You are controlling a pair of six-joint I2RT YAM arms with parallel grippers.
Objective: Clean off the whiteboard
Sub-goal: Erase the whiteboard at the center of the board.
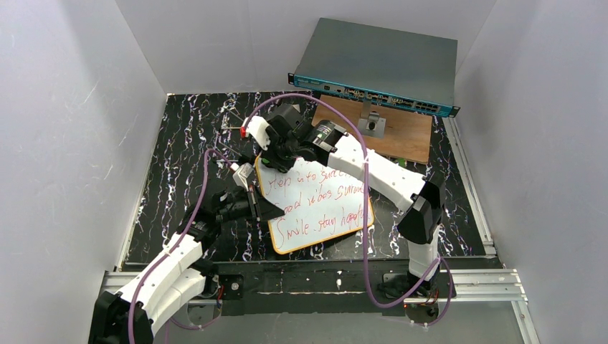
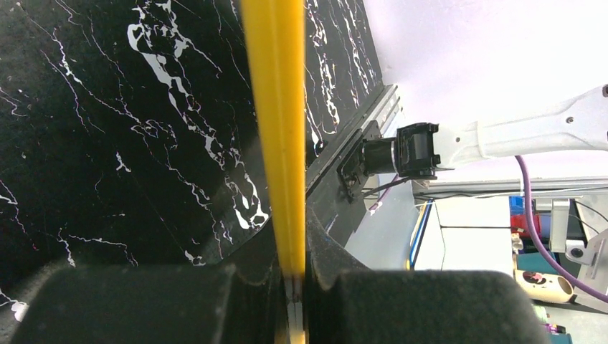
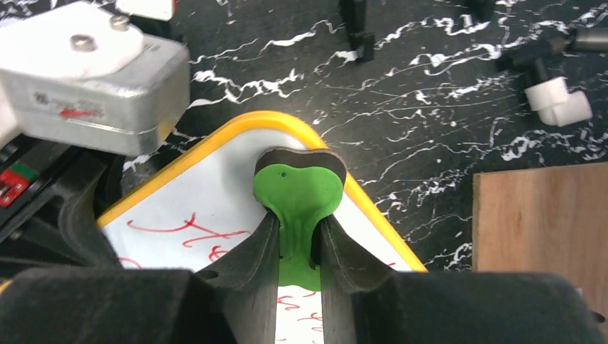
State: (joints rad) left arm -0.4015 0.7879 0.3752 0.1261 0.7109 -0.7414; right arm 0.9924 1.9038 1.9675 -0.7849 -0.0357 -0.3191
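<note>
**Left tool (image 2: pixel 292 283) clamped on whiteboard (image 1: pixel 319 208) frame**

The whiteboard is held up above the middle of the black marbled bench (image 1: pixel 186 150), between the two arms, red handwriting (image 1: pixel 315 195) across its face. Its left yellow edge sits pinched in the fully closed left tool. The right tool (image 3: pixel 297 236), narrowly parted, grips a green eraser (image 3: pixel 300 188) resting on the board's far corner.
</note>
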